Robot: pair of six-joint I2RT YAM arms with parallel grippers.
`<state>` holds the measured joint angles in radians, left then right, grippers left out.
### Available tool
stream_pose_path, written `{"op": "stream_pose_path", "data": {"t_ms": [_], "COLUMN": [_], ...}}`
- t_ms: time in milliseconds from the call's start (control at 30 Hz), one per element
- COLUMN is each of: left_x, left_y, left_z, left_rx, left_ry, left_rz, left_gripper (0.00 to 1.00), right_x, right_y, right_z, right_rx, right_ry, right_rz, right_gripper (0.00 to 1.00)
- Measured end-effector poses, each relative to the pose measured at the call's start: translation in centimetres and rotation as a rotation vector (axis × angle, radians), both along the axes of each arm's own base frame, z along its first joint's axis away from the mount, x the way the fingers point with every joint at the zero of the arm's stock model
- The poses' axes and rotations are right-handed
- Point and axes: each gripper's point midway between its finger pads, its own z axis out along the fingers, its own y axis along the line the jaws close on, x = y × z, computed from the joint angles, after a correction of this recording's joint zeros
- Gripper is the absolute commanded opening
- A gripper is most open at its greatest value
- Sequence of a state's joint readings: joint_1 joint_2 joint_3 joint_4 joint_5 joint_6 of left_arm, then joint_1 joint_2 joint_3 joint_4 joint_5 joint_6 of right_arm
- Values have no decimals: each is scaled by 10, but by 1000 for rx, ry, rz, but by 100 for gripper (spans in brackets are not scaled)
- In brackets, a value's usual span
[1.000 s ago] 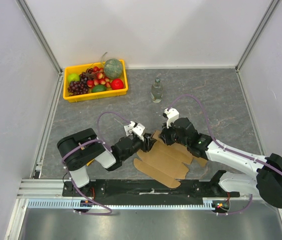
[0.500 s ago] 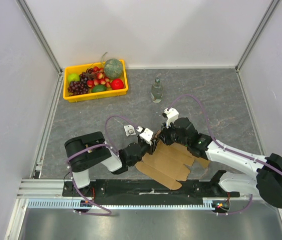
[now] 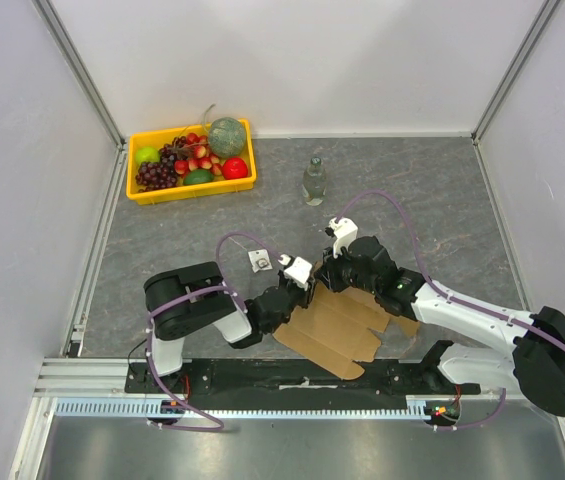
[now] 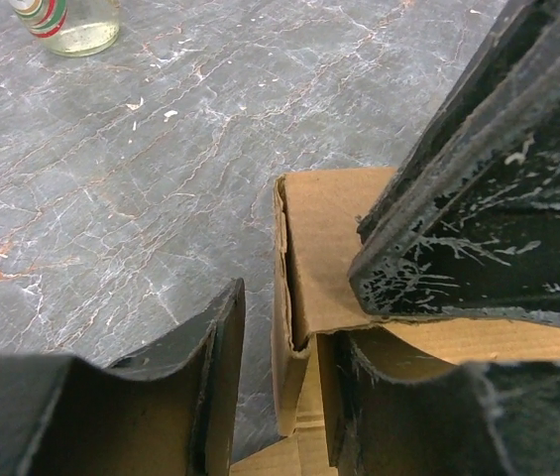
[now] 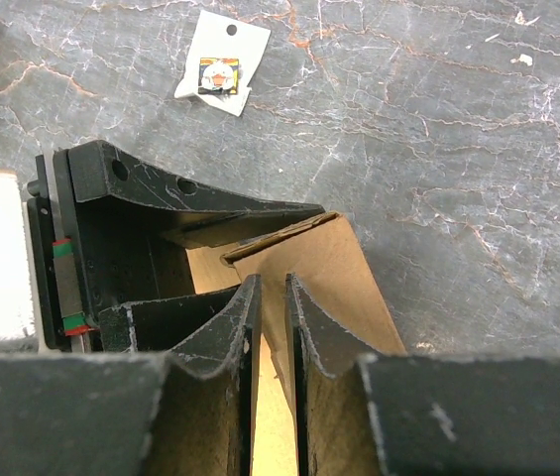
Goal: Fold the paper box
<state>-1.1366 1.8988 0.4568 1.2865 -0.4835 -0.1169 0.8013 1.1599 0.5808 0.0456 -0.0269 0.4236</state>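
Observation:
The paper box (image 3: 337, 325) is a flat brown die-cut sheet lying at the near edge of the table, with one flap raised at its far left corner. My left gripper (image 3: 305, 288) is open around that raised flap (image 4: 294, 342). Its right finger touches the cardboard, and a gap shows at its left finger (image 4: 215, 382). My right gripper (image 3: 325, 277) reaches the same corner from the right. Its jaws (image 5: 272, 288) are nearly closed on the cardboard panel (image 5: 329, 268). Its fingers show in the left wrist view (image 4: 478, 198).
A yellow tray (image 3: 190, 193) of fruit stands at the back left. A small glass bottle (image 3: 313, 182) stands behind the box and shows in the left wrist view (image 4: 66, 20). A small white card (image 3: 259, 260) lies near the left gripper and shows in the right wrist view (image 5: 222, 61).
My left arm has swung right, bringing its gripper to the box's raised corner flap. The right gripper has stayed almost still on the cardboard.

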Motion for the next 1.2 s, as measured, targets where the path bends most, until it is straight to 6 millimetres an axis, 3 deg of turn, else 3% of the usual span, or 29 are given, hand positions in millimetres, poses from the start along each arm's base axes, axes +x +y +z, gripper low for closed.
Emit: {"op": "stream_pose_path", "data": {"t_ms": [167, 600, 933, 1200], "left_x": [1, 2, 7, 6], "left_y": [0, -8, -7, 1], "left_z": [0, -2, -1, 3], "left_rx": [5, 62, 94, 143], "left_ry": [-7, -53, -77, -139], "left_rz": [14, 74, 142, 127], "left_gripper": [25, 2, 2, 2], "right_x": [0, -1, 0, 3], "right_y": [0, 0, -1, -5], "right_z": [0, -1, -1, 10], "right_rx": [2, 3, 5, 16], "right_ry": [3, 5, 7, -24], "right_rz": [0, 0, -6, -35], "right_gripper": [22, 22, 23, 37]}}
